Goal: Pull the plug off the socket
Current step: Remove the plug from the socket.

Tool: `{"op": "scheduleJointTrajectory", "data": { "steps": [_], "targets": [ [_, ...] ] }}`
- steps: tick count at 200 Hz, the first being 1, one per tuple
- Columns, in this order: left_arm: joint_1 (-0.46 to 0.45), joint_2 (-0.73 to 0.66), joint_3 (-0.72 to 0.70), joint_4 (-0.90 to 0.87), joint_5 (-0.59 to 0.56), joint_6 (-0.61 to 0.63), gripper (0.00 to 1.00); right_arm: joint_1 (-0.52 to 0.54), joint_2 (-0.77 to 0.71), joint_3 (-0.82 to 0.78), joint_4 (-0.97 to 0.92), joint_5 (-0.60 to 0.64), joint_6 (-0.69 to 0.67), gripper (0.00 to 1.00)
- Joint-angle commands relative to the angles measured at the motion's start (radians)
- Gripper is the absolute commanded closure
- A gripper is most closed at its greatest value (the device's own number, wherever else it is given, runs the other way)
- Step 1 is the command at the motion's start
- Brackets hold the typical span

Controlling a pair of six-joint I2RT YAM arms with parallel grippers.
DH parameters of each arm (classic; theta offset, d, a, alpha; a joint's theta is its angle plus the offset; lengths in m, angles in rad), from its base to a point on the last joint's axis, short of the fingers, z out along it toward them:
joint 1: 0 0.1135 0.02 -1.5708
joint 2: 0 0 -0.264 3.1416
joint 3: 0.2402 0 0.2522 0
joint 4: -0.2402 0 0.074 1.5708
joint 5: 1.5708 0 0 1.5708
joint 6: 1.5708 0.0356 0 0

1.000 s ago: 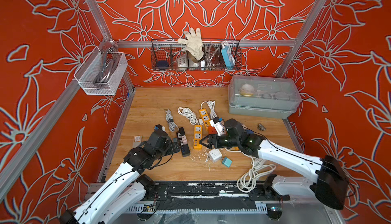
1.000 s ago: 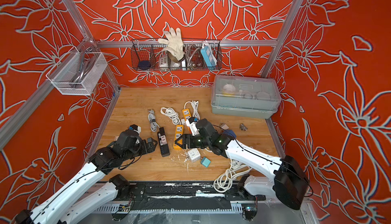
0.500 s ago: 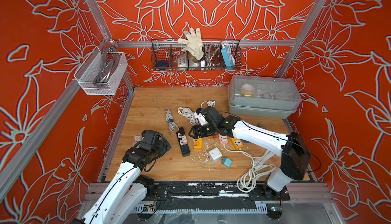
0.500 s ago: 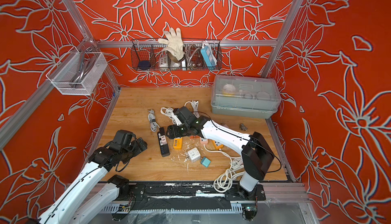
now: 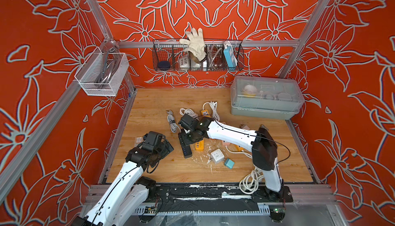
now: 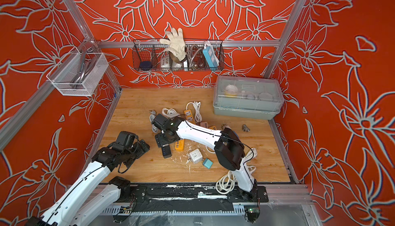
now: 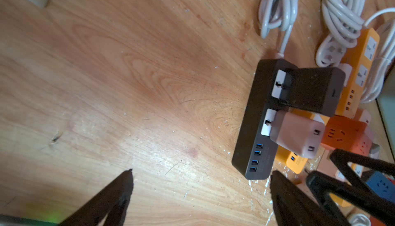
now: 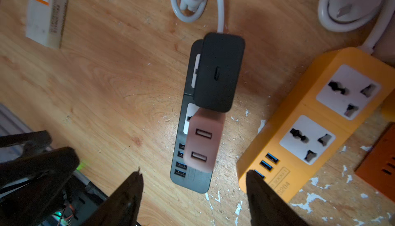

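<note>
While both hang open, right gripper [image 8: 193, 172] should clamp the pink USB charger [image 8: 203, 141] squarely, left gripper [image 7: 201, 172] pinning the black power strip [image 7: 250, 133].

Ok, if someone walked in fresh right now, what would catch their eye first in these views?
Probably the black power strip mid-table, with a black adapter and a pink adapter plugged in side by side and the right gripper hovering open over it. Around it lies a clutter: an orange power strip and coiled white cables. Higher up, a white glove sticks out of the wire basket on the back wall.
</note>
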Motion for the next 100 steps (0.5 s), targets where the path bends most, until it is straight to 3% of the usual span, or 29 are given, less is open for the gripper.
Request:
{"op": "scheduleJointTrajectory", "data": {
  "steps": [1, 46, 100],
  "targets": [
    [0.004, -0.017, 0.01, -0.109, -0.101, -0.064, 0.01, 0.005, 0.071, 0.11, -0.153, 0.113, 0.037, 0.23],
    [0.004, -0.041, 0.02, -0.139, -0.12, -0.063, 0.01, 0.005, 0.196, 0.274, -0.256, 0.128, 0.038, 0.44],
    [0.004, -0.047, 0.005, -0.106, -0.074, -0.049, 0.01, 0.006, 0.221, 0.311, -0.306, 0.139, 0.023, 0.57]
  ]
}}
